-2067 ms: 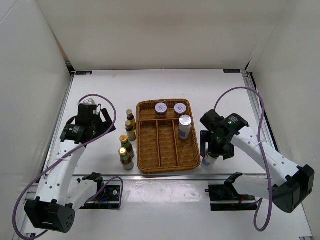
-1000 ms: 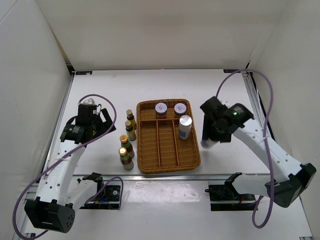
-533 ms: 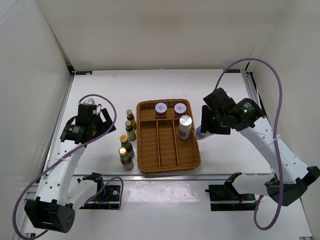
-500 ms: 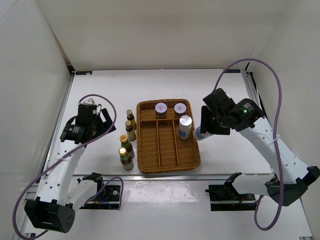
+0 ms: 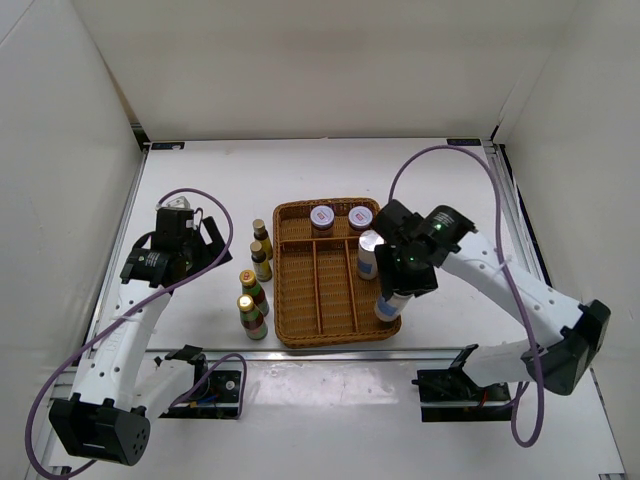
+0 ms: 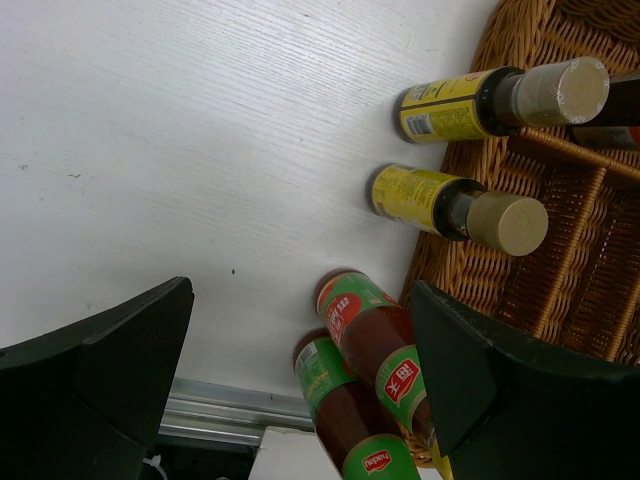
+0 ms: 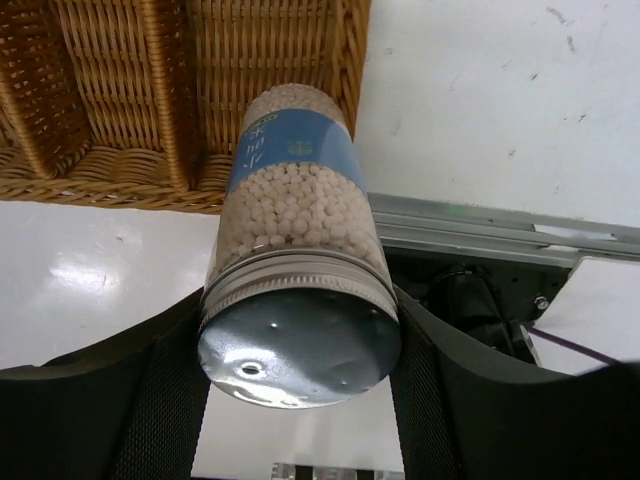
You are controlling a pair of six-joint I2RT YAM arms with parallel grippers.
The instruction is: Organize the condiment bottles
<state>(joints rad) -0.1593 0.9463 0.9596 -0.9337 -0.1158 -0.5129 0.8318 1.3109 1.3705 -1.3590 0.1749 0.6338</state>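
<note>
While right fingers are clamping pale silver-capped bottle at cap end, bottle base is pointing away from them, over corner of wicker tray. Meanwhile left fingers are hanging wide apart, gripping nothing. Four dark bottles are standing on desk between and beyond them, beside tray.

**The right claw grips a pale bottle**

Its silver cap faces the camera. It has a blue label and white beads inside. The far end overlaps the wicker tray corner, beside the metal rail along the white desk edge.
</note>
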